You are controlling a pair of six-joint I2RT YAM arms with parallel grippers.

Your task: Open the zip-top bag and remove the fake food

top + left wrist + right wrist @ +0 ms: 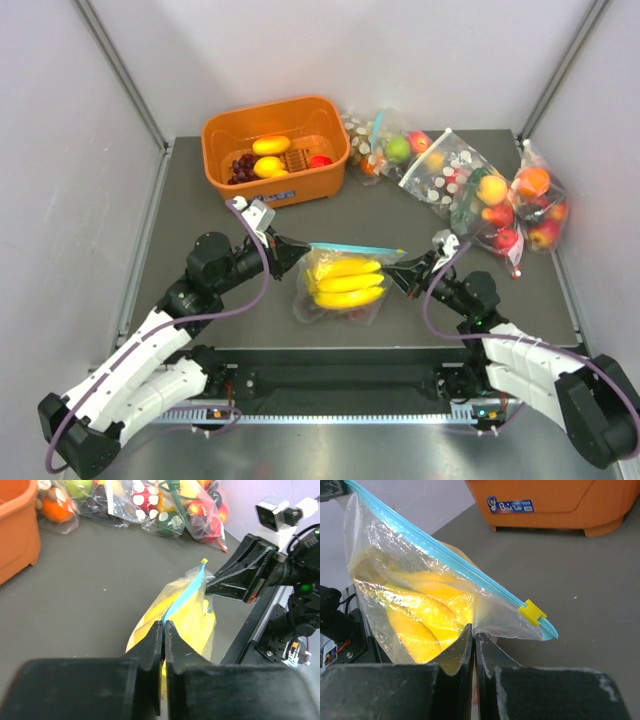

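The zip-top bag (345,282) hangs between both grippers at the table's front middle, its blue-teal zip strip (355,249) on top. Yellow bananas (347,283) fill it; a dark reddish lump shows low in the bag, unclear. My left gripper (303,249) is shut on the bag's left end at the zip strip (182,597). My right gripper (396,270) is shut on the bag's plastic (490,617) just below the zip. A yellow slider (532,612) sits at the strip's end near the right gripper. The right gripper (212,585) also shows in the left wrist view.
An orange tub (275,148) holding fruits stands at the back left. Several clear bags of round fruits (470,190) lie at the back right, one white-dotted (440,170). Grey walls enclose the table on three sides.
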